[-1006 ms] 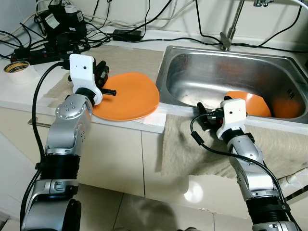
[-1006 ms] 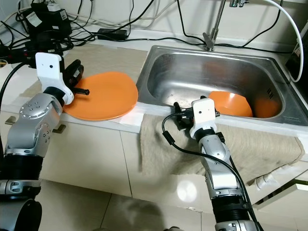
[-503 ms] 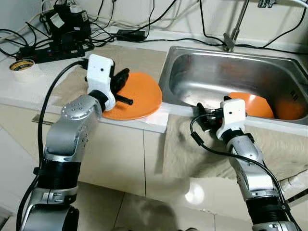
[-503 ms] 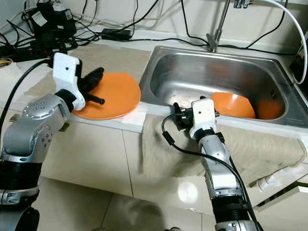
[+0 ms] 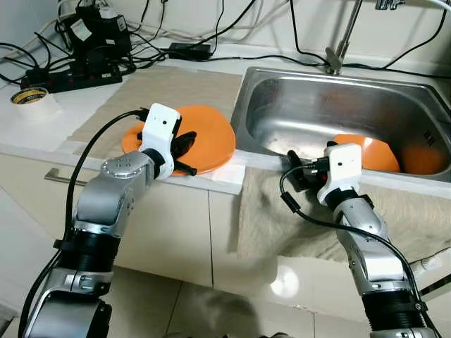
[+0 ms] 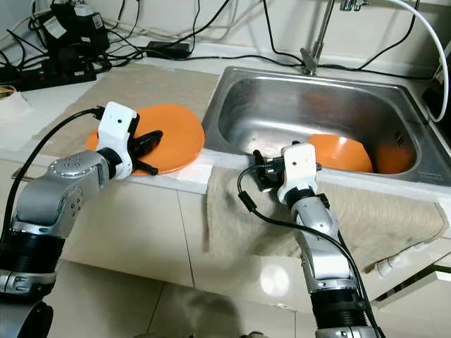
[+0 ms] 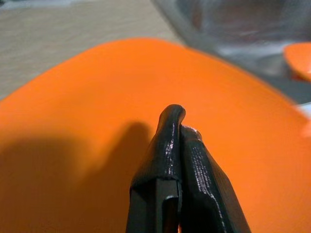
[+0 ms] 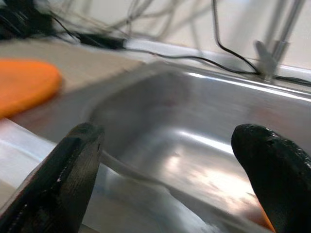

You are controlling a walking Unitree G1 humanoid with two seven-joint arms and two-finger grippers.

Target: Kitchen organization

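- Left wrist view: the left gripper has its two black fingers pressed together with nothing between them, hovering just over the orange plate.
- The plate lies flat on the cloth near the counter's front edge, just left of the sink.
- The right gripper sits at the sink's front rim, its jaws spread wide and empty.
- A second orange dish leans inside the sink by its front wall, toward the right corner.
- A tape roll rests at the counter's left edge.
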